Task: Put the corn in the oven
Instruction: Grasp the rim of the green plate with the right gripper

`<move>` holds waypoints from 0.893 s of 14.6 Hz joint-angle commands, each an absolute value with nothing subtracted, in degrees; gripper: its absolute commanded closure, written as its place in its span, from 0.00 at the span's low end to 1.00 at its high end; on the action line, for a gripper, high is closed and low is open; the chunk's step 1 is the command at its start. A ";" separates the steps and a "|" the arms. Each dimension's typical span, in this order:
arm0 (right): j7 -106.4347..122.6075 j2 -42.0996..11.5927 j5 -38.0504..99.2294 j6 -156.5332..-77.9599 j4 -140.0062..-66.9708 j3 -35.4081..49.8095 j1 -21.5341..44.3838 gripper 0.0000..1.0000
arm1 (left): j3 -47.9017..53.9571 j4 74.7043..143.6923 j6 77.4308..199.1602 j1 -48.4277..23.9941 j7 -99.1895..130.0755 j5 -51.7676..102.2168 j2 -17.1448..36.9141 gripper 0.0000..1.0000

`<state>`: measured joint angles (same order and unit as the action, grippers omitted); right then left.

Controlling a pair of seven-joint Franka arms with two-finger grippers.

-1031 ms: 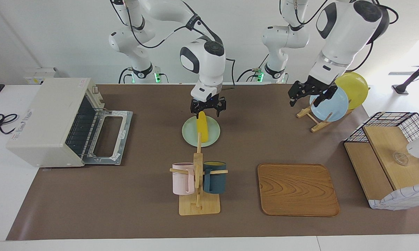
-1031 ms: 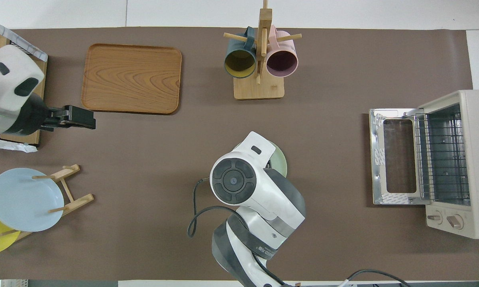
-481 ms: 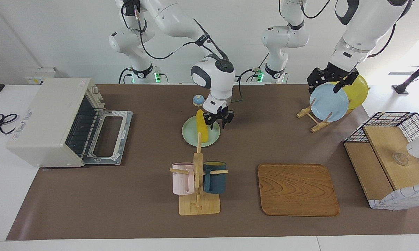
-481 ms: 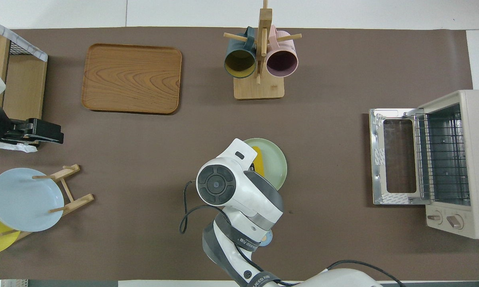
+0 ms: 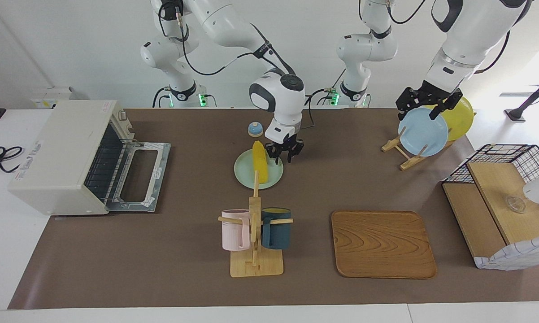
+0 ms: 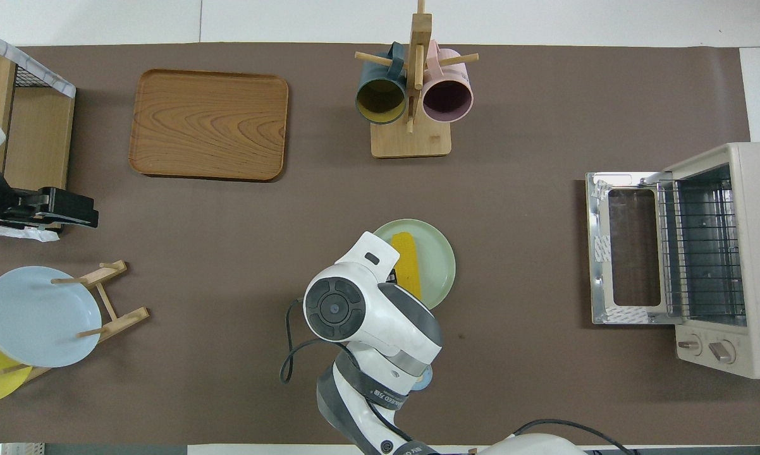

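The corn (image 5: 260, 161) lies on the pale green plate (image 5: 245, 172) in the middle of the desk (image 5: 162, 251), well apart from the oven (image 5: 63, 157), whose door is folded down. The right pincer (image 5: 285, 151) is low beside the corn's end nearer the robots; I cannot tell if it grips it. The left pincer (image 5: 424, 104) waits wide open and empty high up beside the blue plate (image 5: 423, 134).

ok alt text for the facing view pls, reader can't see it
The right end effector is low beside a yellow corn cob lying on a pale green plate mid-table. The cream toaster oven stands open at the right arm's end. The left end effector waits high up beside the plate rack.
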<state>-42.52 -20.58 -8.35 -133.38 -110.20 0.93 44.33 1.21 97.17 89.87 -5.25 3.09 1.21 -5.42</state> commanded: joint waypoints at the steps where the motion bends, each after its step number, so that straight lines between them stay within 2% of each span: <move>1: -44.38 -19.69 -9.84 -135.00 -112.23 0.79 44.38 0.58 | 1.67 96.50 89.64 -4.48 2.81 0.09 -5.45 0.00; 3: -44.47 -19.42 -9.84 -135.09 -112.85 0.79 44.47 0.62 | 1.84 97.12 91.57 -4.48 2.73 0.18 -5.10 0.00; 7: -44.38 -18.99 -9.84 -137.11 -114.69 0.70 44.47 0.63 | 1.85 97.47 94.48 -4.22 2.81 0.26 -3.25 0.00; 8: -44.47 -18.98 -9.84 -137.11 -114.70 0.79 44.47 0.68 | 1.85 97.64 94.83 -4.22 2.73 0.18 -2.82 0.00; 9: -44.39 -18.98 -9.84 -137.02 -114.70 0.70 44.47 0.79 | 1.85 97.82 95.44 -4.22 2.72 0.26 -2.81 0.00; 10: -44.38 -18.98 -9.84 -136.93 -114.70 0.79 44.47 0.98 | 1.85 97.91 95.97 -4.22 2.72 0.26 -2.81 0.00; 13: -44.21 -18.98 -9.93 -135.89 -114.26 0.70 44.47 1.00 | 1.85 98.00 97.11 -4.22 2.81 0.26 -2.72 0.00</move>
